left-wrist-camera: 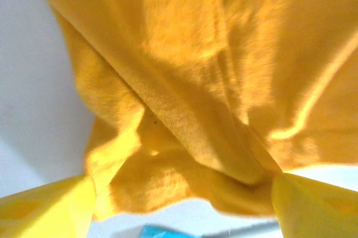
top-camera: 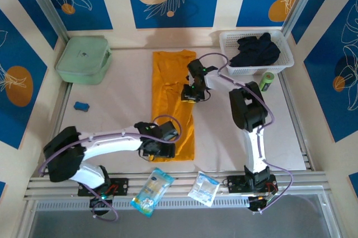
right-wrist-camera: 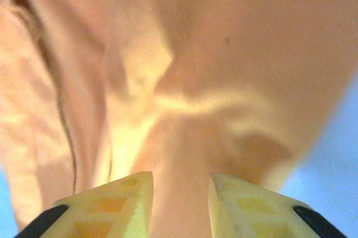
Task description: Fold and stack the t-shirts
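Top external: mint case point(top-camera: 83, 60) and white basket point(top-camera: 226, 45) flank the t-shirt point(top-camera: 168, 98).

Left arm point(top-camera: 109, 145) low and stretched out behind its end effector, wrist bent down. Left end effector point(top-camera: 159, 148): fingers point(left-wrist-camera: 47, 210) spread wide, the t-shirt point(left-wrist-camera: 196, 81) bunched loosely between the tips, not clamped. Right arm point(top-camera: 249, 112) folded at a raised elbow, forearm running back from its end effector. Right end effector point(top-camera: 193, 93) points down at the surface, fingers point(right-wrist-camera: 126, 201) close together, nothing pinched between them.
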Controlling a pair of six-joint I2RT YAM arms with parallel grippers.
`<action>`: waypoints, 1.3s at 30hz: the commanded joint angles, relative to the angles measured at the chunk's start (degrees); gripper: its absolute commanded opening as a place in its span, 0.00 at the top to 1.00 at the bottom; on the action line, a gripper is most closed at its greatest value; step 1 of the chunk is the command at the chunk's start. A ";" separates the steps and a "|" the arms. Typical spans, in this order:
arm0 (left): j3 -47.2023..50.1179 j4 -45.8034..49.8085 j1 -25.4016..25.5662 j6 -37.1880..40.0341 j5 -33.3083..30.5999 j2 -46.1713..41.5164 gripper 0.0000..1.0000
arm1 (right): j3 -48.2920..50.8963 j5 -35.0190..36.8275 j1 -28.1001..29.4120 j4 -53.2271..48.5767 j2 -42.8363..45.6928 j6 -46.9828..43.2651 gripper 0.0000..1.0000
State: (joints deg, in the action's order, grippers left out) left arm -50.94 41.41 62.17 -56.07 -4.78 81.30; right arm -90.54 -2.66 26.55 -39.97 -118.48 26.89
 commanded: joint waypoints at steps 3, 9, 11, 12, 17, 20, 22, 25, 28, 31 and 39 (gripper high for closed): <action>-9.03 10.03 0.08 11.61 -14.91 -11.62 0.01 | 6.64 3.77 0.41 2.43 23.21 -11.26 0.61; -11.02 -3.09 -3.14 42.16 -28.23 -23.33 0.01 | 18.51 7.67 3.04 8.53 50.58 -29.62 0.38; -9.22 -13.02 -3.53 55.68 -31.12 -26.35 0.01 | 23.56 2.30 2.68 10.29 57.51 -38.44 0.27; -7.30 -19.25 -3.55 64.31 -30.43 -27.97 0.01 | 25.97 -0.25 3.14 9.47 60.39 -45.09 0.22; 2.18 -33.41 -3.55 98.54 -18.34 -35.72 0.01 | 32.01 -0.09 6.59 -1.10 65.11 -65.38 0.12; 1.53 -22.41 -3.55 108.21 -14.34 -37.04 0.01 | 35.22 2.77 13.63 -9.20 63.87 -78.34 0.11; -0.51 -13.02 -3.55 109.07 -14.10 -36.01 0.01 | 38.99 6.49 18.39 -9.16 62.68 -82.42 0.12; -1.35 -1.68 -3.47 109.07 -12.45 -34.89 0.01 | 44.32 8.40 23.79 -5.08 60.57 -85.26 0.18; 1.94 0.96 -3.37 109.89 -13.29 -35.77 0.01 | 47.59 7.60 28.57 1.65 57.53 -84.96 0.24; 5.37 1.43 -3.37 111.67 -13.85 -37.42 0.01 | 47.66 8.40 32.07 4.46 52.16 -83.78 0.28; 9.17 2.46 -3.37 115.74 -13.91 -41.87 0.01 | 49.08 11.66 34.20 10.67 44.16 -84.96 0.29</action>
State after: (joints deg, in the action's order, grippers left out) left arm -42.54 41.82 58.83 56.36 -19.51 41.17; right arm -42.22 8.14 60.38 -32.29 -73.71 -56.21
